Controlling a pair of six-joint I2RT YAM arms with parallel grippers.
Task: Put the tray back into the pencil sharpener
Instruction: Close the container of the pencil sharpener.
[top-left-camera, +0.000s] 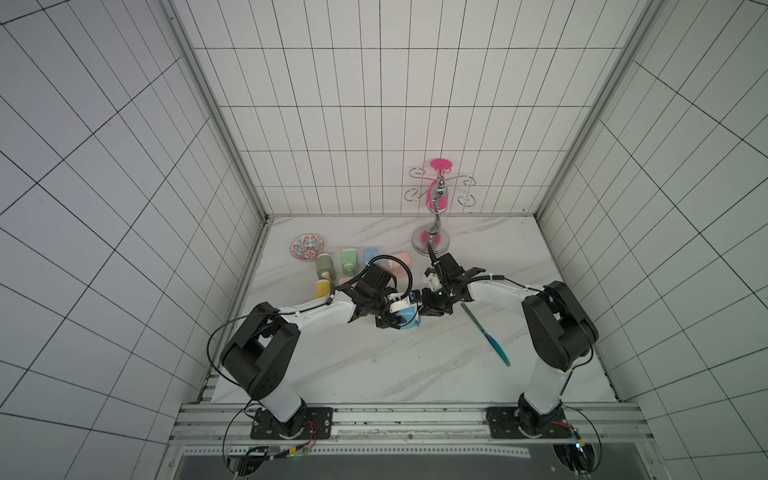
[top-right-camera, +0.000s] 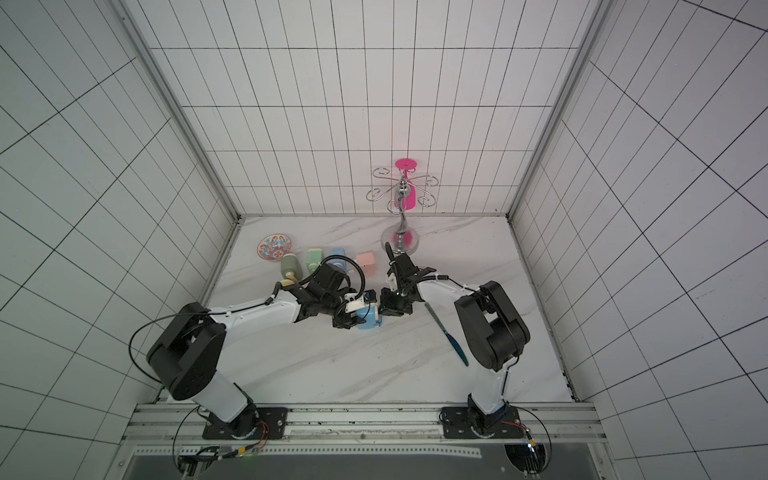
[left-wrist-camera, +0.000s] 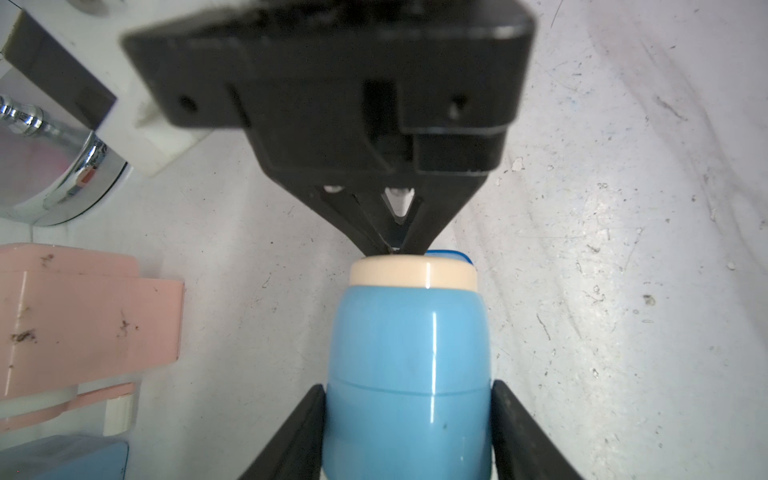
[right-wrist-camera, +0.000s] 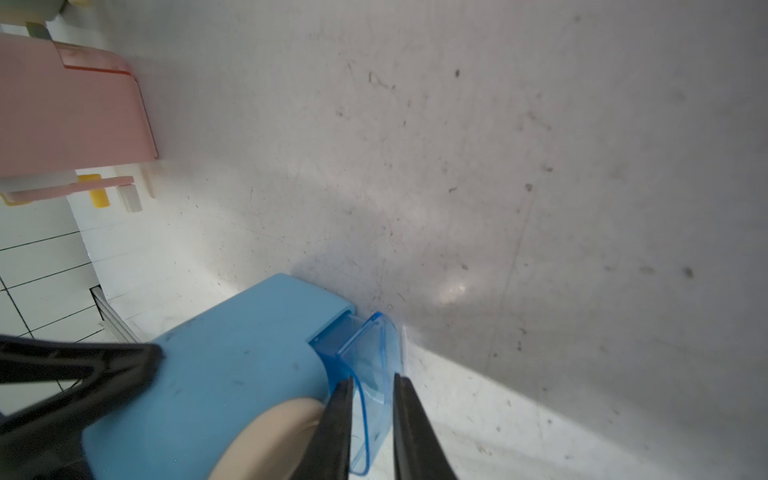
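The light blue pencil sharpener (left-wrist-camera: 407, 365) with a cream end cap lies on the marble table, mid-table in both top views (top-left-camera: 409, 323) (top-right-camera: 370, 321). My left gripper (left-wrist-camera: 407, 388) is shut on its body, one finger on each side. The clear blue tray (right-wrist-camera: 368, 347) sits partly inside the sharpener's slot, its front still sticking out. My right gripper (right-wrist-camera: 372, 379) is shut on the tray's front wall, facing the left gripper across the sharpener (right-wrist-camera: 232, 365). In the left wrist view only a blue edge of the tray (left-wrist-camera: 451, 253) shows past the cap.
A pink sharpener (top-left-camera: 401, 262) and several other pastel ones lie behind the grippers. A patterned bowl (top-left-camera: 307, 248) sits at the back left. A chrome hook stand (top-left-camera: 432, 241) holding a pink glass stands at the back. A teal-handled tool (top-left-camera: 486, 332) lies under the right arm.
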